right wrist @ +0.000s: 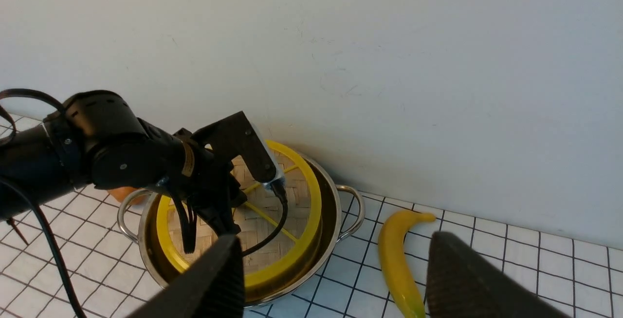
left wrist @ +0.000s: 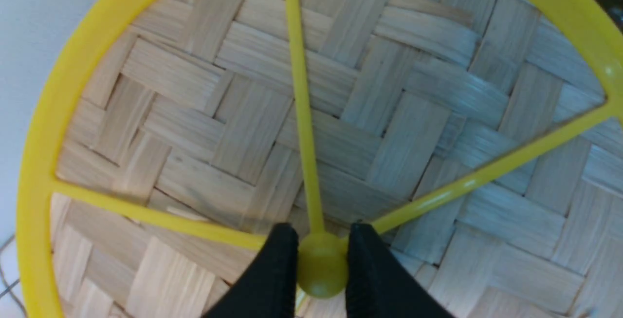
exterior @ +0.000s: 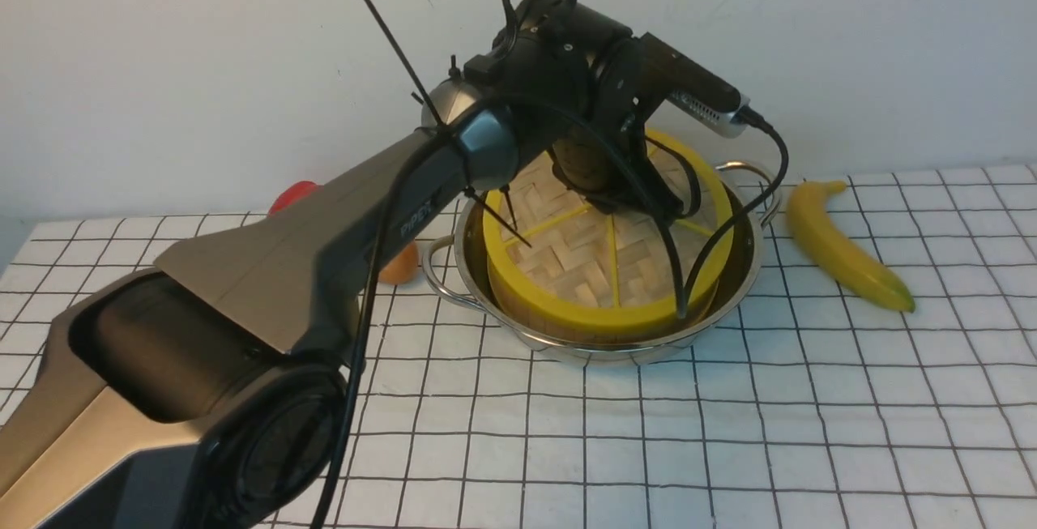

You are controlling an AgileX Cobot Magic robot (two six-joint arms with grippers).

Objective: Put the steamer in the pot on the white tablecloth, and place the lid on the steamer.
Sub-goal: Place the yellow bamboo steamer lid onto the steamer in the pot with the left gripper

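Arm (exterior: 324, 229) stretched forward over pot (exterior: 733, 270), left claw (left wrist: 323, 242) clamped on hub (left wrist: 321, 271) of lid (left wrist: 233, 113), right claw (right wrist: 333, 245) spread apart, empty

Shiny steel pot (exterior: 739, 266), matt woven-bamboo lid (exterior: 583, 258)

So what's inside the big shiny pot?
The bamboo steamer sits in the pot, with the woven lid over it, its hub gripped by the left tool. Whatever is inside the steamer is hidden by the lid.
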